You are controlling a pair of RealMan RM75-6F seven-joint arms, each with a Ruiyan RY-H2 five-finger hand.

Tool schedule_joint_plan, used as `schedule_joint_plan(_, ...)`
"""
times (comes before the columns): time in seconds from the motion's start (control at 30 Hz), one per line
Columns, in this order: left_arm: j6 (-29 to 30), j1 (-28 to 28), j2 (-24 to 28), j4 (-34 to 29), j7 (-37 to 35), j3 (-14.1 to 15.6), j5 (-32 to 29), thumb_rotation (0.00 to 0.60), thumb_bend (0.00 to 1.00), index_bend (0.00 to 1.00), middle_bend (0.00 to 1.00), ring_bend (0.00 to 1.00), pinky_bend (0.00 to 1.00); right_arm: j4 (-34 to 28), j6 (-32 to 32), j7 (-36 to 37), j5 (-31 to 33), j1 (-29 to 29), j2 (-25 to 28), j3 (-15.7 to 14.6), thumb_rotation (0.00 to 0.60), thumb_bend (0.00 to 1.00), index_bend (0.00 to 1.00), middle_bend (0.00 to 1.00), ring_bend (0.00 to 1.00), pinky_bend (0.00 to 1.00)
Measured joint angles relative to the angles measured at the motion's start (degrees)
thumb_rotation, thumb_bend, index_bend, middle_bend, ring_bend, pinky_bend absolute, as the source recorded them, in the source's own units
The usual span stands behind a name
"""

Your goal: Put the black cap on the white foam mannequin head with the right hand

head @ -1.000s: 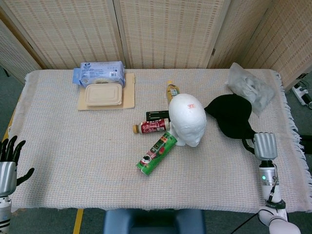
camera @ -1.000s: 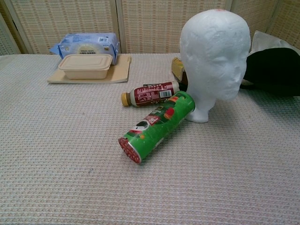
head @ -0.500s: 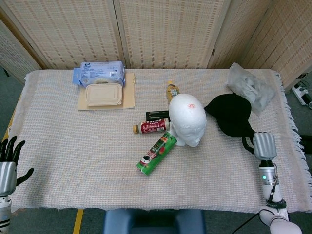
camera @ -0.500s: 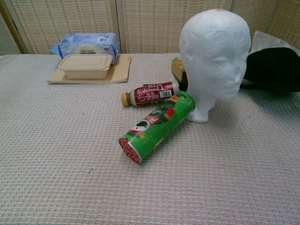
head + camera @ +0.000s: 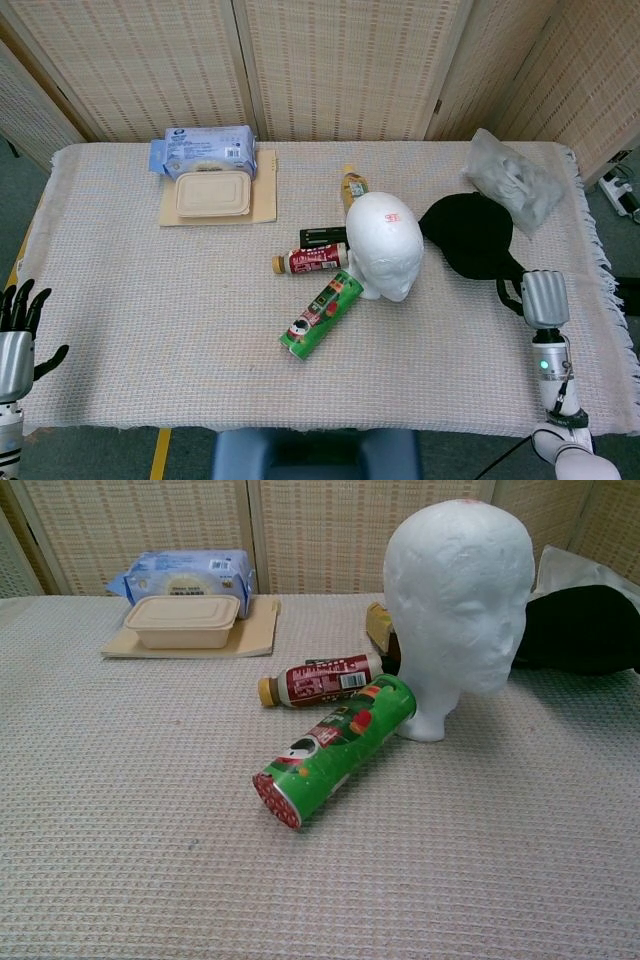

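- Fingers of the right hand (image 5: 540,297) are mostly hidden behind its grey back at the near right edge, right at the black cap's edge, but they are pinching it.
- Fingers (image 5: 20,302) of the left hand (image 5: 15,335) are spread apart and hold nothing, off the near left corner of the worktop (image 5: 150,320).
- Soft black cap (image 5: 472,235) is held up at its near edge by the right hand, just beside the white foam mannequin head (image 5: 385,245), on its right.
- Since a moment ago almost nothing has moved: the right hand has only shifted a tiny bit, and the cap looks slightly different at its near edge.
- That means the cap is gripped, and I think the lift is only starting.
- Green snack tube (image 5: 322,314) leans against the head's base, away from the cap's path.
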Motion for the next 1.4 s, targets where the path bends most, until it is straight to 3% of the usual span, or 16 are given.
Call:
schedule_joint_plan(0.3, 0.0, 0.02, 0.22, -0.32, -0.33, 0.06, 0.13, 0.6, 0.18, 0.18, 0.1, 0.04, 0.12, -1.62, 3.55, 2.22, 3.49, 1.55, 1.38, 4.42, 0.6, 0.51, 0.76, 1.0, 1.0, 1.0)
schedule_joint_plan(0.93, -0.08, 0.17, 0.77, -1.19, -0.67, 0.25, 0.26, 0.6, 0.18, 0.18, 0.1, 0.04, 0.12, -8.78, 9.39, -4.39, 6.77, 10.36, 7.13, 10.84, 0.6, 0.5, 0.77, 1.0, 1.0, 1.0)
schedule_joint_plan(1.4, -0.4, 0.22, 1.3, -1.99, -1.08, 0.03, -0.26, 0.6, 0.18, 0.18, 0.1, 0.04, 0.12, -23.9, 15.36, -15.91, 6.95, 19.2, 13.03, 16.43, 0.6, 0.5, 0.77, 1.0, 1.0, 1.0)
